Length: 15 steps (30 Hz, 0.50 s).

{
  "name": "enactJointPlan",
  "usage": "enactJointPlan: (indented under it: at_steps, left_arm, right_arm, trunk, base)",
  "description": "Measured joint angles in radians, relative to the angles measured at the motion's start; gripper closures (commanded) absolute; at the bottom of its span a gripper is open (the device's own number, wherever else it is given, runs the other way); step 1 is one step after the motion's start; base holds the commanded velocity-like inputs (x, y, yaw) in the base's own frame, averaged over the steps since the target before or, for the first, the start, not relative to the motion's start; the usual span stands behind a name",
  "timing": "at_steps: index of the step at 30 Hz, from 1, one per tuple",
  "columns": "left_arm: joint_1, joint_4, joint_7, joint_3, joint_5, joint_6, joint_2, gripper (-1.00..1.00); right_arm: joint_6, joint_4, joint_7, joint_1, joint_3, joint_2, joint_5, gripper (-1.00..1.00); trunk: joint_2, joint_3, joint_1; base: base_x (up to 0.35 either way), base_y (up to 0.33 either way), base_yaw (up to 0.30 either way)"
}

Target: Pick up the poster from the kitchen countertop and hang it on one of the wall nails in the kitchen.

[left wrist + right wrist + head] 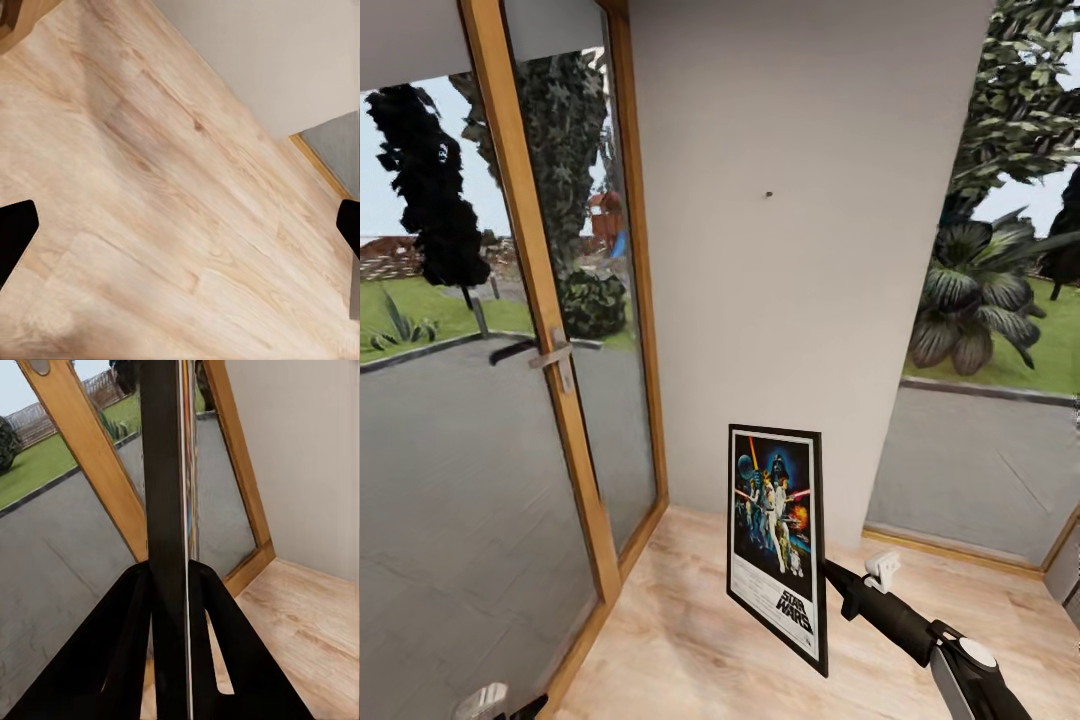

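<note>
My right gripper point(826, 574) is shut on the right edge of the black-framed Star Wars poster point(775, 535) and holds it upright above the wooden floor, its picture side towards the head camera. In the right wrist view the poster's black edge point(165, 472) runs straight up between the two dark fingers point(120, 660). On the pale grey wall point(780, 300) a tiny dark nail point(768, 194) sits well above the poster's top. My left gripper point(180, 229) hangs low and open over bare floorboards, with nothing between its fingertips point(15, 232). The kitchen countertop is out of view.
A glass door in a wooden frame point(575, 440) with a metal handle point(550, 354) stands close on the left. Right of the wall a large window point(980, 430) reaches down to a wooden skirting. Light wood floor point(690, 630) lies between me and the wall.
</note>
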<state>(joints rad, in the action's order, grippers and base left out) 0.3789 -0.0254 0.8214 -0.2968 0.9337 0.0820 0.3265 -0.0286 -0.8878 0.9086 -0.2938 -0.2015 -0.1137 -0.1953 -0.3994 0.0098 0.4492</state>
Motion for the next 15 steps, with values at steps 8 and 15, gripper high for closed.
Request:
enactJointPlan:
  at_steps: [8, 15]
  left_arm:
    - [0.0, 0.0, 0.0, 0.0, 0.0, 0.0, 0.0, -1.0]
    - [0.0, 0.0, 0.0, 0.0, -0.001, 0.001, 0.0, -1.0]
  right_arm:
    - [0.0, 0.0, 0.0, 0.0, 0.0, 0.0, 0.0, 1.0]
    - [0.0, 0.001, 0.0, 0.0, 0.0, 0.0, 0.001, 1.0]
  trunk:
    - [0.0, 0.005, 0.0]
    - [0.0, 0.01, 0.0]
  base:
    - [0.2, 0.231, -0.284]
    - [0.016, 0.017, -0.296]
